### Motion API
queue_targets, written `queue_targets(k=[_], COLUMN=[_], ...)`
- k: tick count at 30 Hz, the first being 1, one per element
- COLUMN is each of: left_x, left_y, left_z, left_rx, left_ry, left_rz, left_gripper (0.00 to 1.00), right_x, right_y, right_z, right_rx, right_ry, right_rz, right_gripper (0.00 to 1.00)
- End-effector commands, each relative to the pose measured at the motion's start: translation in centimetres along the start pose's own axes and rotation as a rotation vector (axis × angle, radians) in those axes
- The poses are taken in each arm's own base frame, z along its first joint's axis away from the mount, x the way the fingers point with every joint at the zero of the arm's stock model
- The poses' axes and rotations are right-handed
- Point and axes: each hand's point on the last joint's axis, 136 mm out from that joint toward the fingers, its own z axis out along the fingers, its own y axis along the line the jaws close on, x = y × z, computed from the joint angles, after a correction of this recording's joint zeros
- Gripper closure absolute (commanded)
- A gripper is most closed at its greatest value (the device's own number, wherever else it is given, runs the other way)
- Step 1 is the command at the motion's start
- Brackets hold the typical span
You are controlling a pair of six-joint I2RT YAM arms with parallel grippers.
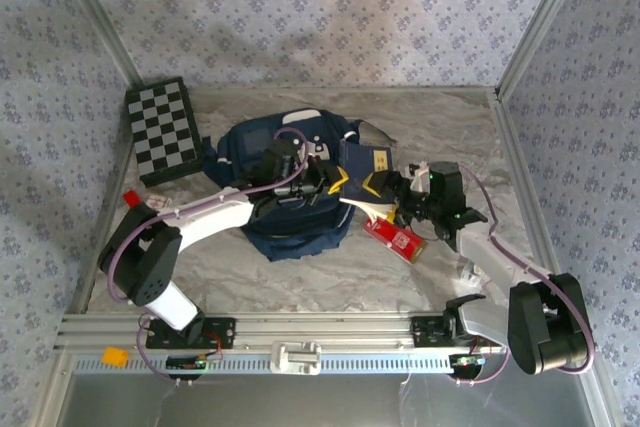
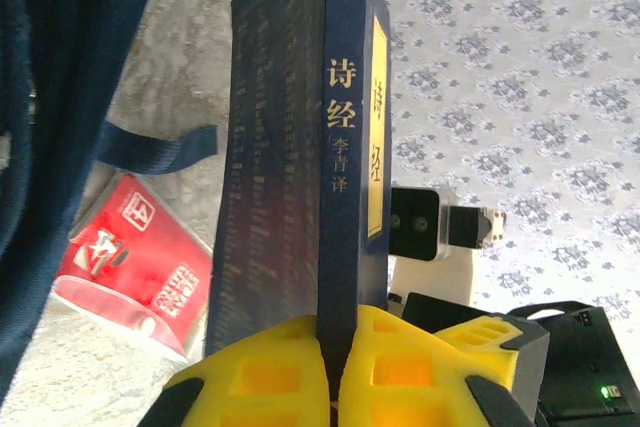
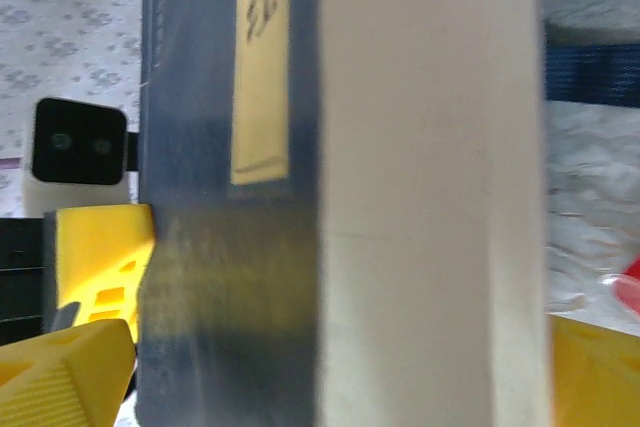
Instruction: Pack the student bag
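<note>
Left pincer [image 2: 335, 347] was clamped on the blue book [image 2: 280, 147] at frame centre, right pincer [image 3: 330, 372] held open; book was not yet packed into student bag [image 1: 300, 237].

Pale blue-grey wallpaper with a small floral print covers the back wall [image 1: 320, 17] and both side walls, which meet at metal corner posts [image 1: 98, 12]. The table [image 1: 330, 282] has a grey-white marbled top, edged nearest the camera by a ribbed aluminium rail [image 1: 330, 327]. Light is soft, casting faint shadows.
</note>
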Motion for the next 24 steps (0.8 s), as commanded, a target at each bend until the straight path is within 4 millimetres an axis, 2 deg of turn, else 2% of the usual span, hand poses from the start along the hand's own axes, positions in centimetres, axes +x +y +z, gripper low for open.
queue_targets(k=[1, 5, 8, 10, 14, 19, 24], left_x=[0.0, 0.2, 0.1, 0.3, 0.4, -0.1, -0.9], left_y=[-5.0, -6.7, -8.0, -8.7, -8.8, -7.0, -5.1], left_z=[-1.9, -3.0, -3.9, -4.3, -4.3, -4.2, -4.5], left_rx=[0.131, 0.164, 0.190, 0.197, 0.185, 0.139, 0.061], left_ry=[-0.030, -0.050, -0.085, -0.103, -0.116, -0.138, -0.156], left_rz=[0.061, 0.079, 0.099, 0.117, 0.126, 0.113, 0.134], left_gripper=[1.00, 1.00, 1.00, 1.00, 1.00, 1.00, 1.00], right_x=[0.4, 0.8, 1.1, 1.2, 0.9, 0.1, -0.4], right_y=[3.1, 0.8, 0.5, 1.4, 4.7, 7.2, 8.3], right_z=[-0.6, -1.2, -1.0, -0.8, -0.8, -2.5, -4.1], right_rx=[-0.105, -0.024, -0.034, -0.065, -0.157, -0.231, -0.262], right_ry=[0.028, 0.005, 0.001, 0.011, 0.020, -0.033, -0.083], right_rz=[-0.015, 0.023, 0.041, 0.030, 0.007, 0.003, -0.022], right_gripper=[0.01, 0.01, 0.01, 0.01, 0.02, 0.12, 0.23])
